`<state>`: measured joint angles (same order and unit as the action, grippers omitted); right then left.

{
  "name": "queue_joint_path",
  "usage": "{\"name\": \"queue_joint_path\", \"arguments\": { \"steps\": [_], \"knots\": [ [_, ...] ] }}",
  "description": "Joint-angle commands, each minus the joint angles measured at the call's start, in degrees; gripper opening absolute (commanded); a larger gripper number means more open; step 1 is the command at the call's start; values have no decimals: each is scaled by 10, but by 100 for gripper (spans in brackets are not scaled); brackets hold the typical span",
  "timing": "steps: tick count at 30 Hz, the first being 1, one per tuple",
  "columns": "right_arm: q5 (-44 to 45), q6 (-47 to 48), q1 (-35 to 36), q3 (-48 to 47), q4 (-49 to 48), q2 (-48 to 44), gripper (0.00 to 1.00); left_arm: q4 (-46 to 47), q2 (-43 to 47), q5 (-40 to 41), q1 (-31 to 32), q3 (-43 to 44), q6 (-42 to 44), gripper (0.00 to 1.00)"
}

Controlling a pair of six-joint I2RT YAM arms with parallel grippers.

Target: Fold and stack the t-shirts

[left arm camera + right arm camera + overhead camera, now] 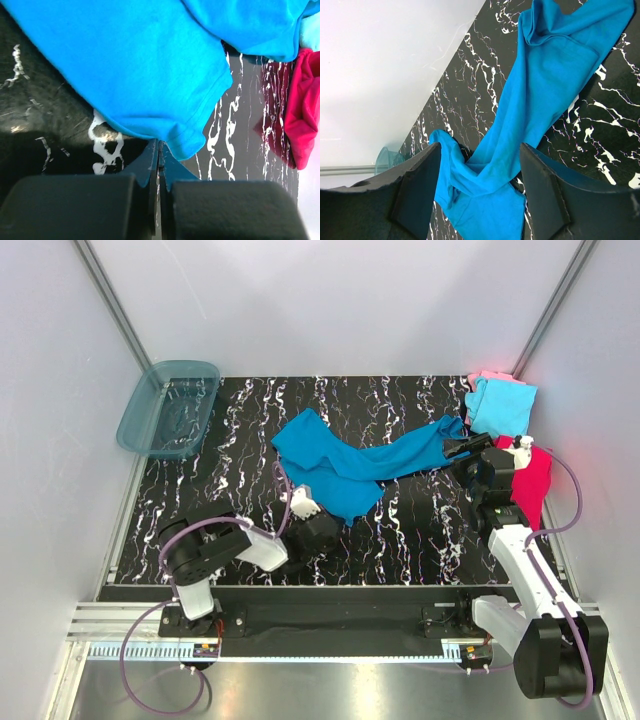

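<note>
Black marble table (420, 530) | my left gripper (159, 155) is sitting closed at near hem of teal-blue t-shirt (340, 465) | shirt is stretching toward right edge, where my right gripper (462, 450) is hanging open.

No readable txt, labels, brands or nos. in any view. Teal-blue t-shirt (340, 465): plain cloth, no print or tag legible. Translucent plastic tub (165, 415): no marking legible. Any small print on the arm housings is too tiny/blurred to make out.
</note>
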<state>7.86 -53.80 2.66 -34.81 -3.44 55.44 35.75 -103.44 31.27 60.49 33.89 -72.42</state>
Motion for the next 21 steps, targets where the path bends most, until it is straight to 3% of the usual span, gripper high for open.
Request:
{"name": "queue_joint_path", "arguments": {
  "steps": [1,16,21],
  "knots": [
    [-4,-1,-2,0,-19,-6,71,-103,22,-4,-2,-42,23,0],
    [-11,-6,-3,2,-22,-10,70,-355,356,85,38,-102,4,0],
    [-15,-12,-3,1,-23,-4,70,-374,366,98,39,-107,10,0]
  ]
}}
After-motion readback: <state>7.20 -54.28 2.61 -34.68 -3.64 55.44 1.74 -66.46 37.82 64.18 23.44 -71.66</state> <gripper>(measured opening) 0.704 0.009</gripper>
